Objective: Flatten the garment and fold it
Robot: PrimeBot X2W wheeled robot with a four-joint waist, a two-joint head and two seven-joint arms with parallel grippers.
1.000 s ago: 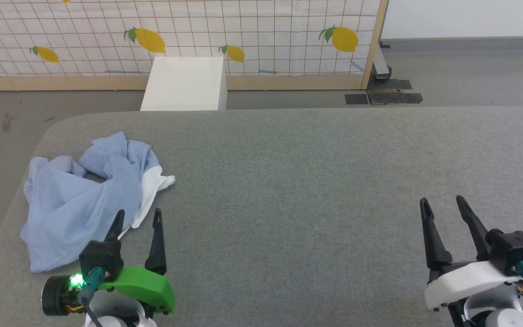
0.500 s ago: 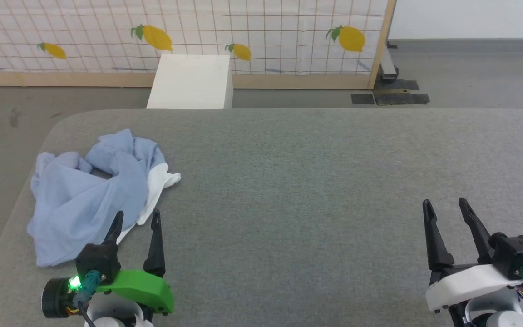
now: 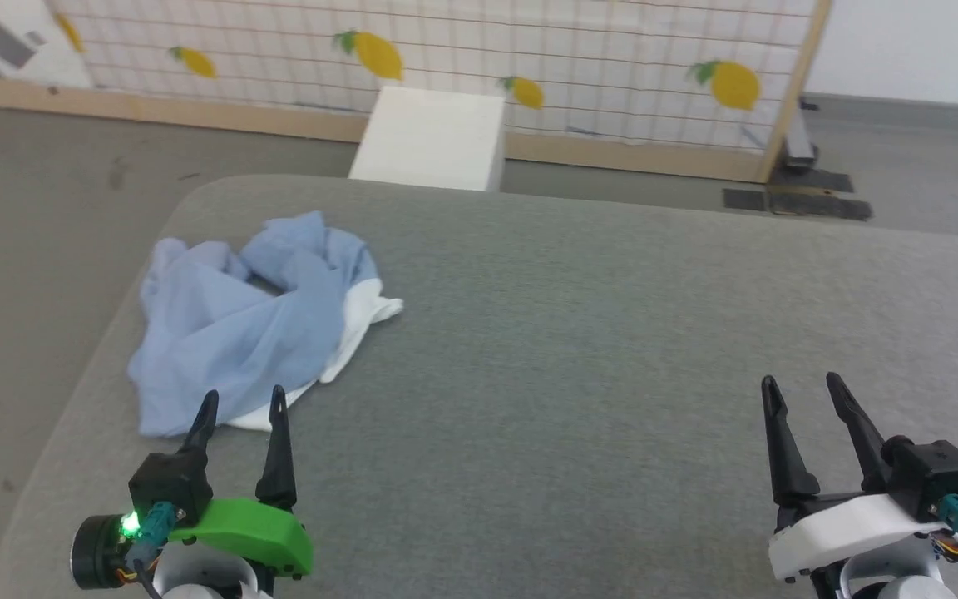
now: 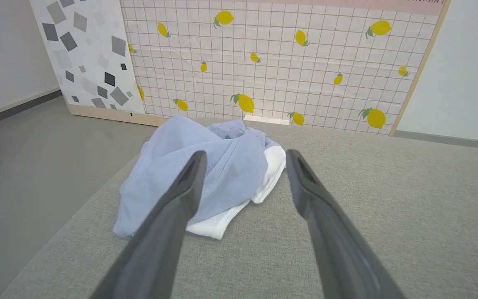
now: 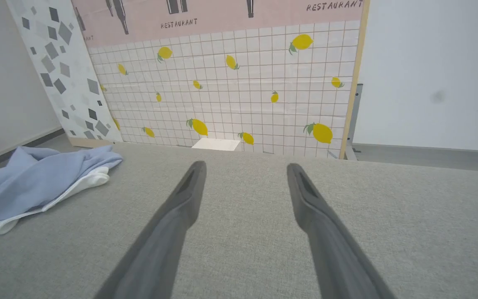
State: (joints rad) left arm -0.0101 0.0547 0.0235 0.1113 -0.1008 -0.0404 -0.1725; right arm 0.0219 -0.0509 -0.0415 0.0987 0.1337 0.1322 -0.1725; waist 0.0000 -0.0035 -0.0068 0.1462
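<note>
Signage | you can read "RESTAURANT" twice | on pink band (image 5: 222, 16) directly above lemon-tile backdrop (image 5: 230, 104) | nothing else legible

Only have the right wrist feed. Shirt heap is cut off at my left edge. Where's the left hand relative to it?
Observer: Head view has the left hand at the garment's near edge, fingertips pointing into it; contact can't be told.
Operator: Open or shut?
Observer: Open; left wrist view shows its fingers spread with nothing held between them.
Operator: Is the heap hanging off the table?
Observer: No. It lies wholly on the table, close to its left edge.
</note>
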